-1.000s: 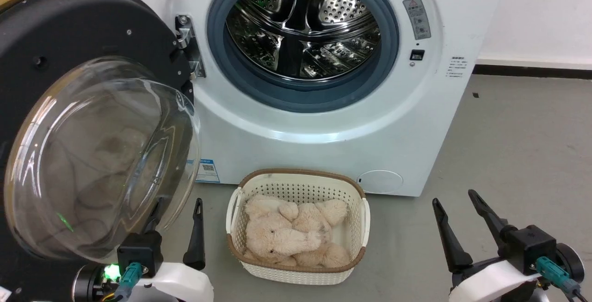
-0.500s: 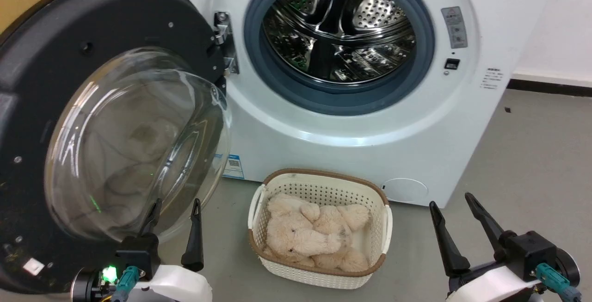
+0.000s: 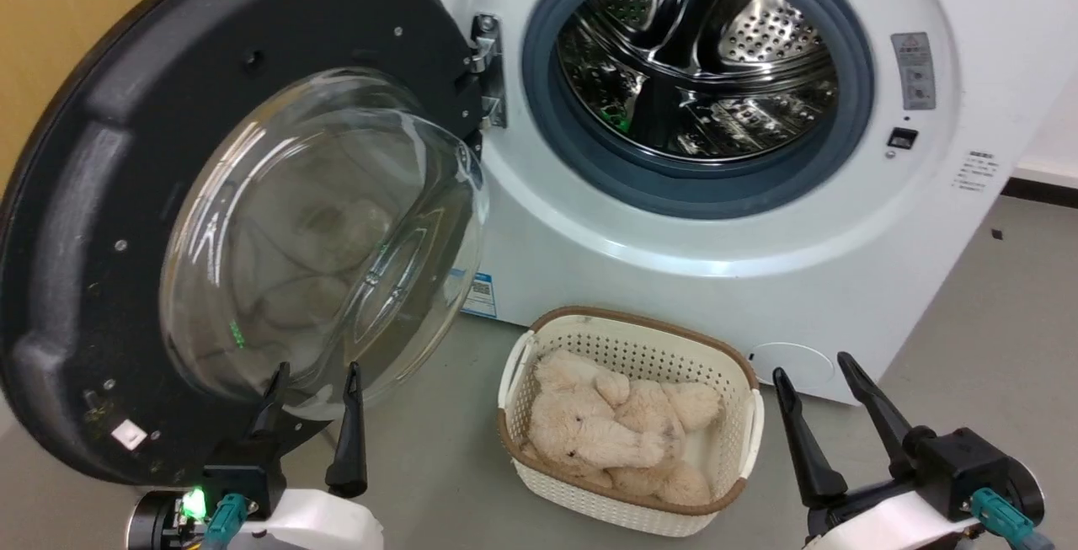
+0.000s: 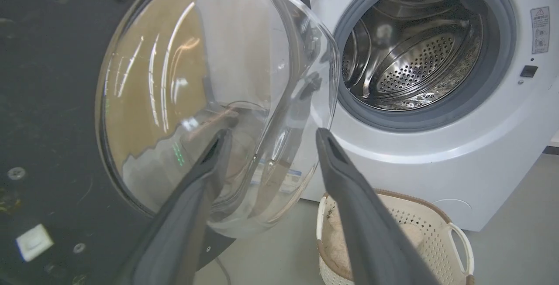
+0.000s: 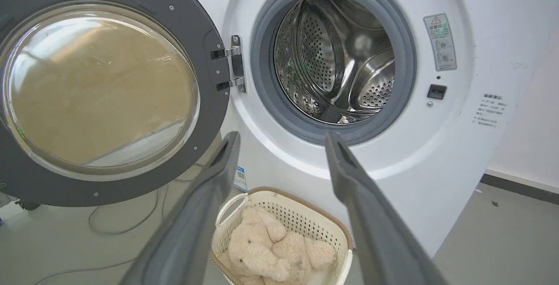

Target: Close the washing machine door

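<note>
Door [image 3: 84,238] stands wide open, left tool [image 3: 316,369] spread before it.

Grey floor [image 3: 1002,331] under basket [image 3: 625,506], washing machine [image 3: 657,289]

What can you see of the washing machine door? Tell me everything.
The washing machine door is a large round black plastic disc, swung wide open on a metal hinge at the left of the washing machine, inner face toward the robot. A clear glass bowl bulges from its centre. Small screws and a white tag dot the frame. The open left gripper sits before the bowl's lower edge; contact is unclear.
</note>
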`<state>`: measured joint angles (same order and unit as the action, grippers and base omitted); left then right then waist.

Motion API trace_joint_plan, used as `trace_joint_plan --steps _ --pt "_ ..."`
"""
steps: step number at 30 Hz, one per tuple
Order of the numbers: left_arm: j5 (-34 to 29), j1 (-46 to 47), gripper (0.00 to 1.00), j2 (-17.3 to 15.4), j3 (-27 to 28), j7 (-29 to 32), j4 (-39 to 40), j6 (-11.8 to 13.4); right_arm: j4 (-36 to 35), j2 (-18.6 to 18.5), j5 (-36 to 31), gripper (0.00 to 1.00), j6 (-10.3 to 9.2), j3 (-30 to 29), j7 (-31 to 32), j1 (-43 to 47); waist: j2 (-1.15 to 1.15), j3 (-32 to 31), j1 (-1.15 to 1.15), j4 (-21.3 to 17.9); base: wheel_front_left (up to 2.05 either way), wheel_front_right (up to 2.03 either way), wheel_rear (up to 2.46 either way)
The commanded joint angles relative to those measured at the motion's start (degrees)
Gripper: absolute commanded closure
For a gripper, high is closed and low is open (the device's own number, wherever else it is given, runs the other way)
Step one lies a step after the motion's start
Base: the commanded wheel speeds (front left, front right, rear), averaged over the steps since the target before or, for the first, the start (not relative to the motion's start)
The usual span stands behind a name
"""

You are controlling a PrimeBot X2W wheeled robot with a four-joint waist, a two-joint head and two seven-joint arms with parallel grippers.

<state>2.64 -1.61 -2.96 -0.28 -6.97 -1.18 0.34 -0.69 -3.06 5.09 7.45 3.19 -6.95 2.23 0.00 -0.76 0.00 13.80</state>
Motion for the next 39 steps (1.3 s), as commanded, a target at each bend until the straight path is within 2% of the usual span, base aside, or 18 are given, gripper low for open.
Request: trace_joint_plan --steps 1,39 --pt "0.1 -0.6 0.00 0.0 0.3 -0.6 0.1 -0.1 -0.3 0.0 0.4 0.00 0.02 0.4 -0.6 0.7 0.00 0.0 0.00 0.8 0.00 0.00 0.00" --pt "2.9 -4.1 0.00 0.1 3.0 -5.4 5.1 2.9 2.4 -3.7 6.6 0.00 0.03 9.6 -5.4 -5.0 0.00 2.0 0.00 11.6 0.00 0.00 0.00"
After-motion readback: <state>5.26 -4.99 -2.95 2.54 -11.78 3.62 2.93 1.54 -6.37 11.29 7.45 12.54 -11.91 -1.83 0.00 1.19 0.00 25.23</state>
